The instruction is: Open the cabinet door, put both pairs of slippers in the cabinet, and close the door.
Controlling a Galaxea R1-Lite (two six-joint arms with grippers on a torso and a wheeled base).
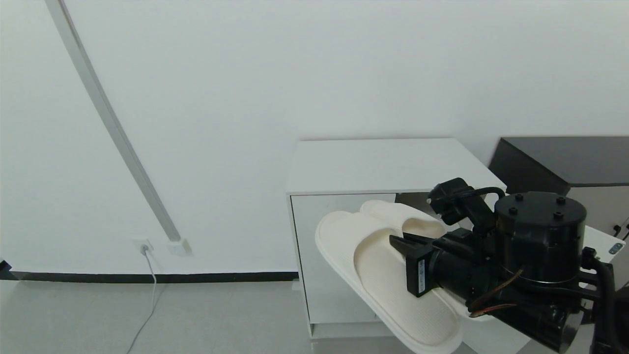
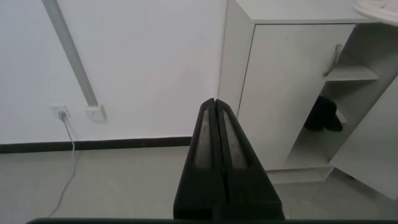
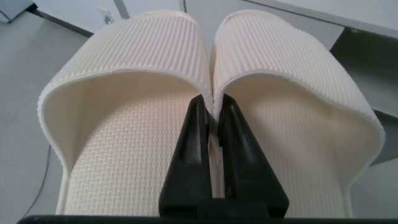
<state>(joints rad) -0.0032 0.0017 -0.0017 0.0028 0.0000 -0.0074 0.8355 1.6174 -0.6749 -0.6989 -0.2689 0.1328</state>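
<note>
Your right pincer (image 3: 212, 98) clamps 2 cream ribbed slippers (image 3: 143, 68) by thin inner edges; either may slip free before the white cabinet (image 1: 373, 164) ahead.

Plain white painted wall (image 1: 245, 73), evenly and softly lit. A flat grey metal strip (image 1: 112, 123) slants down across it and ends at a small white junction box (image 1: 179, 247). Just beside the box is a white wall socket (image 1: 141, 244) with a plug in it; a thin pale cable (image 1: 154, 287) drops from it onto the floor. Black skirting band (image 1: 147, 277) along the wall's foot. Smooth light-grey floor (image 1: 221, 314), slightly glossy. White flat-topped cabinet (image 1: 378, 164) against the wall; a dark grey-topped unit (image 1: 565, 160) just beside it, to the right.
</note>
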